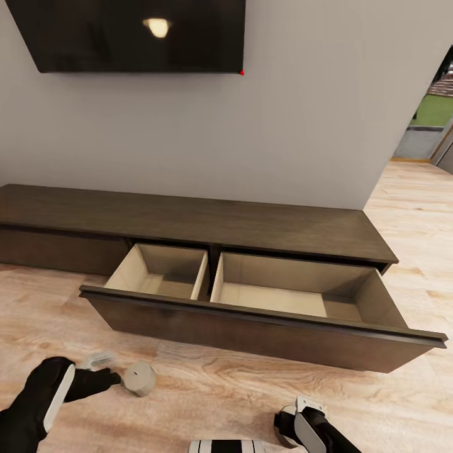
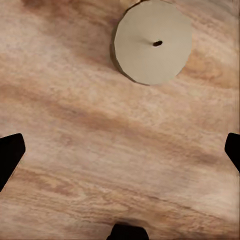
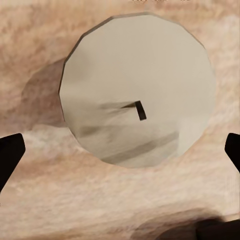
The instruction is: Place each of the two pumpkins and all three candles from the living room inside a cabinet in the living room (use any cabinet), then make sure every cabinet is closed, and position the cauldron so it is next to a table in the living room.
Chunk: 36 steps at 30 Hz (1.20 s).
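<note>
I'm on candle pickup: both pincers hang spread wide and empty over a candle [image 2: 152, 42] each; next, lower, grip, then drawer [image 1: 302, 296].

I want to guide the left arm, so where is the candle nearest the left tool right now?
In the head view the candle lies on the wood floor at lower left, just beyond the left tool, in front of the cabinet's open drawer.
</note>
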Available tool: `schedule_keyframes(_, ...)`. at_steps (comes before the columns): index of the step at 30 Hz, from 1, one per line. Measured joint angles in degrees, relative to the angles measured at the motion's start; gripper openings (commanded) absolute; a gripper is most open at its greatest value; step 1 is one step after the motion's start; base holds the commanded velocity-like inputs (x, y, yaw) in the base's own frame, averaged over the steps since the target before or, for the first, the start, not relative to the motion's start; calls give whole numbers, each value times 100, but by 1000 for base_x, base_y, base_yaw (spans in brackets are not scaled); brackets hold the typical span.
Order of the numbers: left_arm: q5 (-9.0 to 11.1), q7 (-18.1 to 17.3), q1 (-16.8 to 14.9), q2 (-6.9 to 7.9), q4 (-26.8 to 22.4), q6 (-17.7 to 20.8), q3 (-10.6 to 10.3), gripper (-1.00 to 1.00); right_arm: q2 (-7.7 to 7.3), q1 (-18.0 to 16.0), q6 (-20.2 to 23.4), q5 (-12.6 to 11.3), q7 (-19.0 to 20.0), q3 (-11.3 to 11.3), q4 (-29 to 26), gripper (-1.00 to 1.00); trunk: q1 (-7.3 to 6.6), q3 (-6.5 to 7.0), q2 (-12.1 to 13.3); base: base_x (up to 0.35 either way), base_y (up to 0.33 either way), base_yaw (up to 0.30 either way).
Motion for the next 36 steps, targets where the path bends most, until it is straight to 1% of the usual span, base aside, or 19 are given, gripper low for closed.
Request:
schedule_keyframes(2,0,-196,-1,142,-47,0,13,100,3,0,-26,0,0,-4,-5,100,0,0,0,0,0,0)
schedule_keyframes(3,-11,-337,-2,254,-64,-1,18,100,3,0,-35,0,0,-6,-11,100,0,0,0,0,0,0)
schedule_keyframes(4,-5,-416,-1,316,-72,0,19,100,4,0,-39,0,0,-6,-16,100,0,0,0,0,0,0)
schedule_keyframes(5,-13,-575,-2,434,-83,-2,21,100,4,0,-43,0,0,-7,-26,100,0,0,0,0,0,0)
schedule_keyframes(6,-7,-665,-2,501,-88,-1,24,100,7,0,-47,0,0,-7,-29,100,0,0,0,0,0,0)
schedule_keyframes(7,-16,-847,-2,635,-93,-2,26,100,14,0,-49,0,0,-8,-39,100,0,0,0,0,0,0)
schedule_keyframes(8,-10,-951,-2,716,-96,-1,26,100,16,0,-49,0,0,-6,-46,100,0,0,0,0,0,0)
schedule_keyframes(10,-23,-1406,-3,1030,-101,-3,22,100,22,0,-51,0,12,-5,-60,100,0,0,0,0,0,0)
schedule_keyframes(11,-38,-1816,-4,1274,-100,-7,20,100,27,0,-52,-1,19,-7,-65,100,0,0,0,0,0,0)
schedule_keyframes(12,-24,-1973,-2,1373,-100,-1,17,100,29,0,-52,0,21,-7,-66,100,0,0,0,0,0,0)
schedule_keyframes(13,-34,-2267,-5,1551,-98,-5,12,100,28,0,-52,0,23,-8,-68,100,0,0,0,0,0,0)
schedule_keyframes(14,-42,-2713,-10,1817,-95,-8,3,100,27,0,-52,0,24,-6,-69,100,-1,0,0,0,0,0)
schedule_keyframes(15,-38,-3008,-7,1993,-89,-3,-2,100,27,0,-52,0,25,-6,-69,100,0,0,0,0,0,0)
schedule_keyframes(17,-43,-3495,-1,2259,-63,-2,-7,100,27,0,-53,0,26,-5,-70,100,0,0,0,0,0,0)
schedule_keyframes(20,-50,-3832,4,2461,-50,-1,-5,100,26,0,-53,0,26,-1,-70,100,0,0,0,0,0,0)
schedule_keyframes(21,-51,-3895,5,2502,-47,0,-4,100,26,0,-53,0,26,-3,-70,100,0,0,0,0,0,0)
schedule_keyframes(28,-49,-4000,7,2606,-46,0,-2,100,-7,0,-60,0,26,-5,-66,100,0,0,0,0,0,0)
schedule_keyframes(32,-38,-4027,8,2758,-43,0,4,100,-30,0,-61,0,22,-8,-62,100,0,0,0,0,0,0)
schedule_keyframes(36,-38,-4355,15,2878,-3,0,7,100,-41,-2,-61,-5,19,-9,-62,100,11,-88,-5,0,0,0)
